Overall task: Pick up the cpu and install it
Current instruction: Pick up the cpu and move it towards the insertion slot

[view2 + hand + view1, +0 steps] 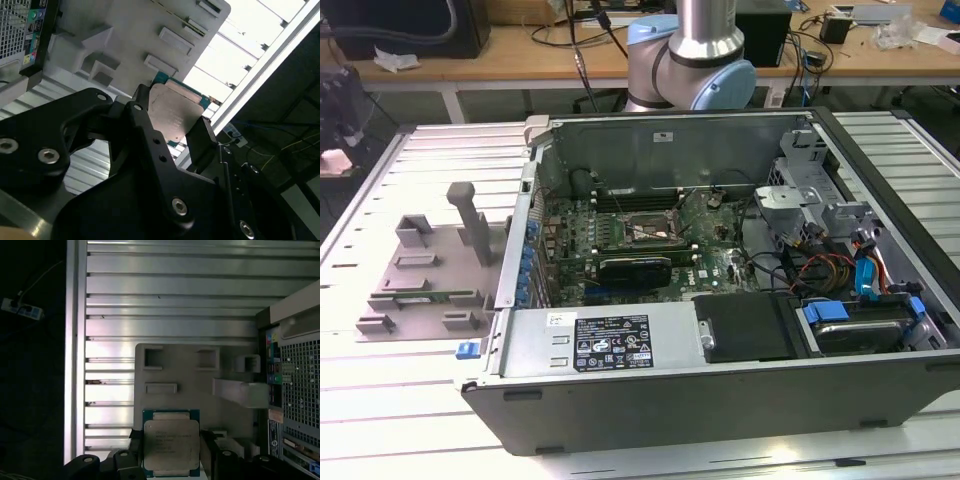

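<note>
Ribbed alu worktop [380, 420] carries an open PC case [650, 400] w/ a grey plastic fixture [425, 270] just beside it. In the first wrist view the cpu [171, 442] is up off the fixture, pinched by opposite edges between black jaws set narrow on it. Judged: light, stiff, thin. Metal lid prob. slippery, underside contacts fragile, so edge grip only, gentle squeeze, kept level.

The exterior view looks steeply down from farther off over the computer case [720, 335], grey fixture [425, 270] and slatted tabletop [380, 410], while both wrist views sit close behind the fingers [147, 132] and clamped cpu [172, 112], facing that same fixture and tabletop.
</note>
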